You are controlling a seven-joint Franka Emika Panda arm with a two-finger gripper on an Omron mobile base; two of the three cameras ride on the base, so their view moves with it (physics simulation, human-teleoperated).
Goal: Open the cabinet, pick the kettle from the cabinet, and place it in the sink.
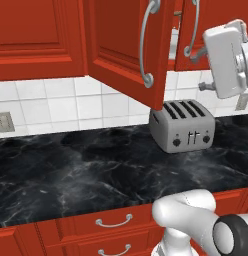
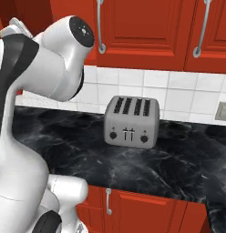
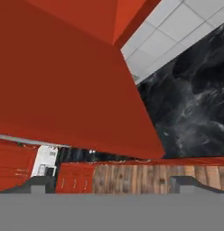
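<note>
The red cabinet has its left door [image 1: 123, 45] swung open toward me, long silver handle [image 1: 145, 45] facing out. In the gap beside it a pale shape [image 1: 173, 44] sits inside the cabinet, likely the kettle, mostly hidden by the doors. My gripper [image 1: 200, 71] is raised at the upper right, just below the right door's handle [image 1: 190, 30], with its fingers spread and nothing between them. In the hand view the gripper [image 3: 113, 185] is open and looks along the red door [image 3: 64, 81]. The sink is out of view.
A boxy silver toaster [image 1: 182, 131] [image 2: 130, 120] stands on the black marble counter [image 1: 71, 165] under the open door. Red drawers [image 1: 113, 220] run below the counter edge. My white arm [image 2: 37, 91] takes up the left of the right base view.
</note>
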